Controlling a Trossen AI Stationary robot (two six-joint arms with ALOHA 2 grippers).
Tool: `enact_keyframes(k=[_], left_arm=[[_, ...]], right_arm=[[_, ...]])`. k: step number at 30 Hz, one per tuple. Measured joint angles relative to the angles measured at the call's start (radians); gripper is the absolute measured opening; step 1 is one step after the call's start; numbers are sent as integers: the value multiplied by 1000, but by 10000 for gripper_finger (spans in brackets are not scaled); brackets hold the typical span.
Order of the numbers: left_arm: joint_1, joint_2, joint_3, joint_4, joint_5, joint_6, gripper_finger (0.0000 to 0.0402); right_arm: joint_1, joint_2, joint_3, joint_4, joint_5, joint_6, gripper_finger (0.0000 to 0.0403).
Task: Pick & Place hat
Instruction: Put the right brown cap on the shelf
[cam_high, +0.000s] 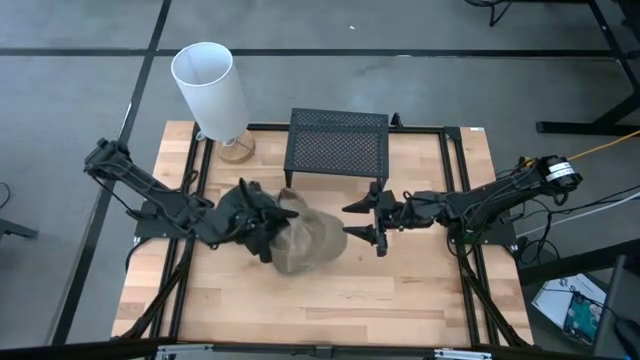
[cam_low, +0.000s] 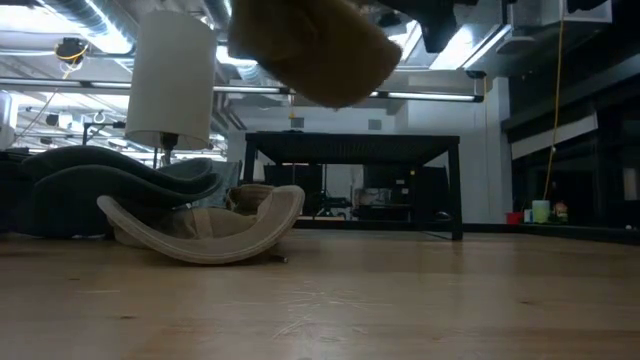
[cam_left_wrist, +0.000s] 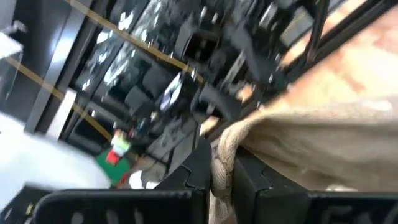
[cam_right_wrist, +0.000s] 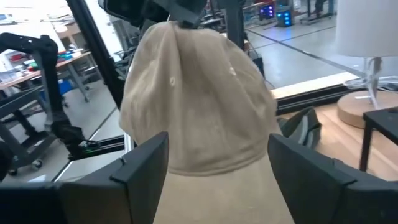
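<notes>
The left gripper (cam_high: 262, 228) is clamped on a fold of the tan hat (cam_high: 308, 240), its 2 fingers pinching a thick rolled seam of the cloth, and holds it in the air above the middle of the table (cam_high: 330, 300). The right gripper (cam_high: 367, 218) hangs just right of the hat with its jaws spread wide on either side of the brim end, touching nothing.

The hat looks light and soft: brushed cotton, domed, sagging from the pinch. It should crumple rather than slip, so the stiffer brim or a seam is probably the best hold.

Far left stands a white-shaded lamp (cam_high: 213, 90) on a wooden base. At the far middle is a black perforated-metal stand (cam_high: 338, 145).
</notes>
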Motion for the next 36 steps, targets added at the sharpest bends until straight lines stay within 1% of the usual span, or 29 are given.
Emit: enact_keyframes(k=[3, 7, 9, 12, 18, 20, 23, 25, 27, 30, 35, 36], left_arm=[[31, 35, 0, 99, 96, 56, 26], [81, 89, 0, 165, 217, 62, 26], [103, 116, 0, 205, 252, 60, 26], [125, 146, 0, 258, 278, 67, 26], [138, 168, 0, 267, 296, 45, 26], [141, 171, 0, 268, 296, 40, 26], [141, 173, 0, 258, 295, 39, 26], [140, 173, 0, 257, 288, 38, 26], [140, 173, 0, 255, 276, 38, 26], [140, 173, 0, 244, 256, 22, 26], [147, 173, 0, 220, 251, 0, 26], [148, 173, 0, 220, 251, -4, 26]], right_arm=[[-12, 5, 0, 9, -21, -3, 272], [-29, 33, 0, 78, -75, -28, 272], [-37, 57, 0, 120, -99, -30, 272], [-48, 95, 0, 179, -109, -47, 272], [-56, 145, 0, 266, -124, -59, 272], [-61, 163, 0, 322, -182, -71, 272], [-70, 185, 0, 396, -318, -64, 272], [-77, 191, 0, 408, -357, -42, 274], [-82, 195, 0, 406, -356, -36, 283], [-89, 204, 0, 402, -351, -40, 308], [-89, 206, 0, 400, -245, -53, 356], [-90, 206, 0, 400, -238, -55, 363]])
